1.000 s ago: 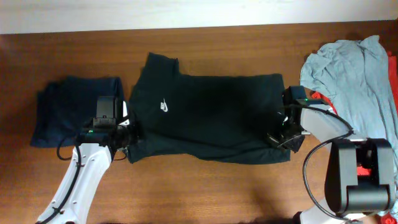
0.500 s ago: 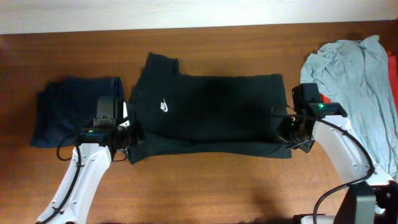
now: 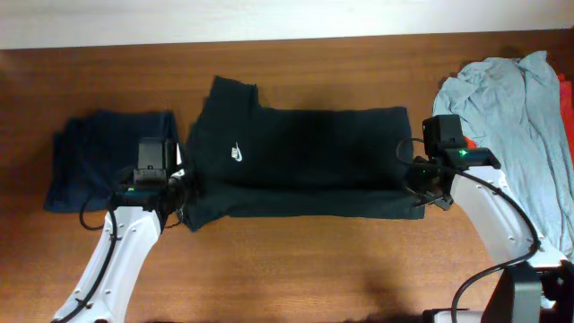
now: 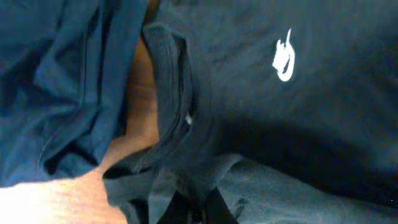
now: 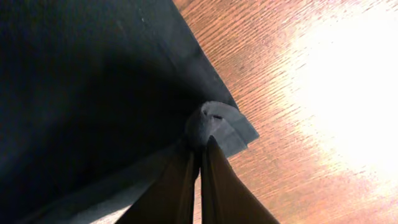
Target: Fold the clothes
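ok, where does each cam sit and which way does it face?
Overhead: above the table, straight down; left gripper and right gripper, with their arms, holding the black T-shirt.
Left wrist: on the left arm, looking along its fingers at collar and white logo.
Right wrist: on the right arm, looking past its shut fingers at the pinched hem.
Shared: logo, in overhead and left wrist.

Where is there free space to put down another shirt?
The widest bare patch of table lies in front of the black T-shirt, between the left arm and right arm. A narrower strip runs behind it along the far edge. Both ends are crowded: navy garment left, grey shirt right.
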Controlling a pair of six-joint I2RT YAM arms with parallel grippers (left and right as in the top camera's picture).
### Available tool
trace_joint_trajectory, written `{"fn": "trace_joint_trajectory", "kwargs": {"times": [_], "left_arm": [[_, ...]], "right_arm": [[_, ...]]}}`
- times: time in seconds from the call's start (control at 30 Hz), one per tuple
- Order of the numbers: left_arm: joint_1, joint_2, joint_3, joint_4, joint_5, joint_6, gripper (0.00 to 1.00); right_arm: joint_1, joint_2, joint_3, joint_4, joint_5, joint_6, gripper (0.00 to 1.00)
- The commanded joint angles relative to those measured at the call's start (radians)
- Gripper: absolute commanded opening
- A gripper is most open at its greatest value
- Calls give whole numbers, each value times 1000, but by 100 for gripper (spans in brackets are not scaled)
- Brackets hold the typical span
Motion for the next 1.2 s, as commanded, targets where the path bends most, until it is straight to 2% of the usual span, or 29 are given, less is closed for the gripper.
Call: {"fn": "trace_joint_trajectory", "kwargs": {"times": [0.0,0.27,0.33,0.4,0.43,0.5,0.53,0.67,0.8,0.9,1.0,1.03,1.1,1.13,1.17], "left_arm": [[0,3,15,33,-21,16,3],[0,3,15,48,-21,16,7],[0,3,15,48,-21,16,13],[0,3,15,48,-21,16,24],[0,3,15,48,-22,16,32],[0,3,15,48,-23,16,56],[0,3,15,47,-32,17,58],[0,-2,15,36,-55,77,59],[0,-46,18,-10,-45,77,59],[-1,-86,18,-15,64,200,57],[-10,-105,18,-17,175,368,46],[-17,-105,18,-18,191,401,42],[-37,-100,18,-19,194,438,34],[-64,-90,18,-32,193,469,24],[-81,-82,18,-42,193,484,21]], "right_arm": [[1,15,5,7,34,13,4],[1,42,5,62,23,13,4],[2,45,5,75,18,13,7],[2,45,5,93,19,11,24],[1,45,5,106,19,11,29],[0,45,6,129,19,4,32],[0,45,6,134,20,5,33],[0,42,6,119,19,0,36],[0,31,6,54,13,-48,39],[0,29,6,18,-60,-118,39],[1,29,6,-1,-142,-175,37],[2,29,6,-5,-169,-190,32],[2,29,6,-7,-225,-215,15],[2,29,6,-8,-277,-240,4],[2,29,6,-9,-311,-255,4]]}}
